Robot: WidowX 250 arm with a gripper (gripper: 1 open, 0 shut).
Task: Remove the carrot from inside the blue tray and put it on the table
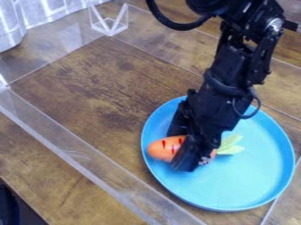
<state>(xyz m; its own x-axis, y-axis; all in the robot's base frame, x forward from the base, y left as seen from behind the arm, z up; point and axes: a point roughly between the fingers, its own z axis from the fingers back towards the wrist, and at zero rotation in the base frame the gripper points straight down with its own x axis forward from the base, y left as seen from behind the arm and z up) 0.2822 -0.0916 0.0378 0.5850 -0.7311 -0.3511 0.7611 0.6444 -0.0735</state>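
carrot [167,148] near left rim of tray [265,171], open bench [106,88] beyond; tool [194,156] clamped on carrot.

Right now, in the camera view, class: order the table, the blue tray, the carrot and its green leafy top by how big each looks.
1. table
2. blue tray
3. carrot, partly hidden by the end effector, so its full size is unsure
4. green leafy top
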